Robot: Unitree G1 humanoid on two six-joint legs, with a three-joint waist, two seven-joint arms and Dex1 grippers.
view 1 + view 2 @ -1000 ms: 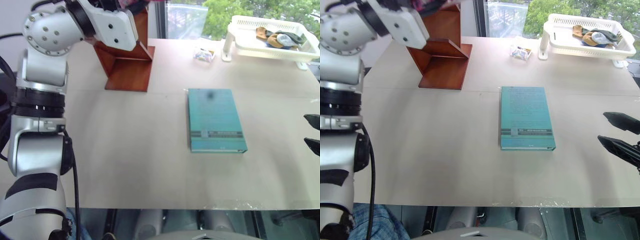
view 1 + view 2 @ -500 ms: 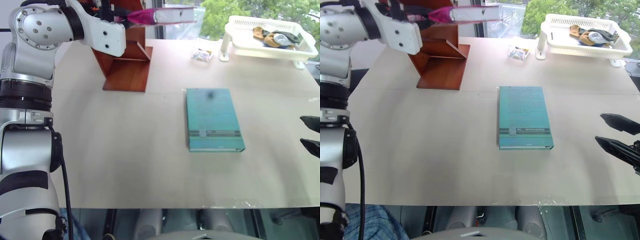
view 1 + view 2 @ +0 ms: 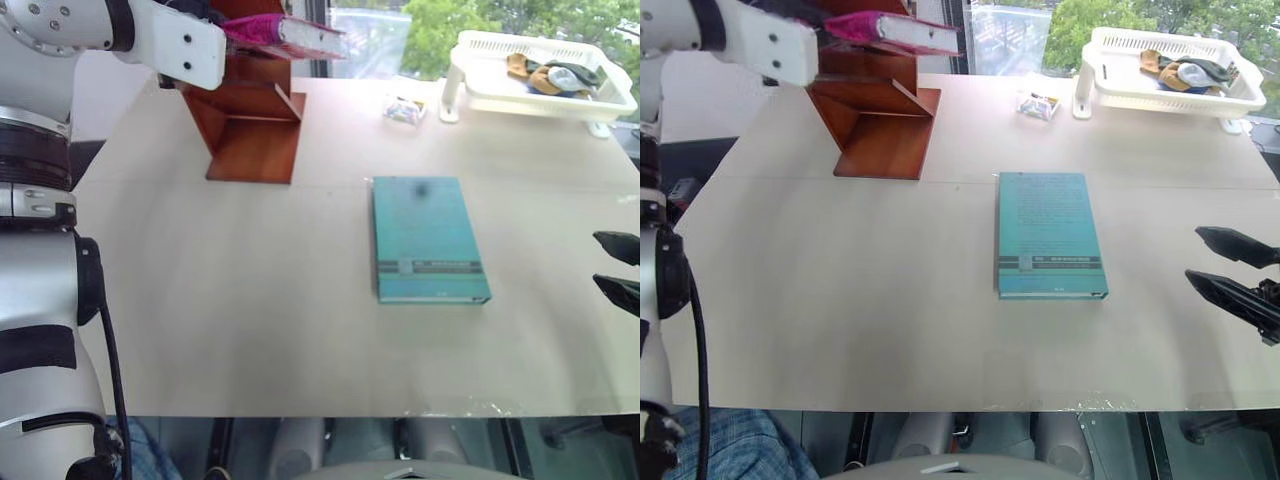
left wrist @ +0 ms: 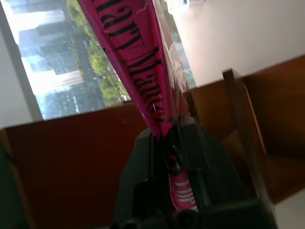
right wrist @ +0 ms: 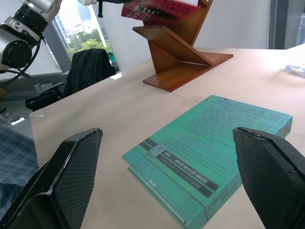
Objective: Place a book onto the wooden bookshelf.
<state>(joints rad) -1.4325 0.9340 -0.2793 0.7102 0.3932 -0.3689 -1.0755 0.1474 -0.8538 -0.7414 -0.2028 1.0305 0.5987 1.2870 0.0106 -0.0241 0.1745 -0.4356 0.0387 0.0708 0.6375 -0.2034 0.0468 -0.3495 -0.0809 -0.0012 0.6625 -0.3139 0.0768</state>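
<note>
My left gripper [image 4: 174,143] is shut on the spine end of the bright pink book [image 3: 285,35], which it holds roughly flat at the far left of the table. The book sits right over the upper part of the reddish-brown wooden bookshelf [image 3: 255,125]; I cannot tell whether they touch. In the right wrist view the book [image 5: 159,9] hangs above the slanted shelf boards [image 5: 176,52]. My right gripper [image 3: 1228,267] stands open and empty at the table's right edge, well away from the shelf.
A teal book [image 3: 428,240] lies flat in the middle of the table. A white basket [image 3: 1110,42] holding small items stands at the far right corner, with a small wrapped packet [image 3: 405,110] beside it.
The left arm has swung left and lowered a little. The pink book, which stuck out to the right, has turned in over the bookshelf. The right gripper has stayed put.
</note>
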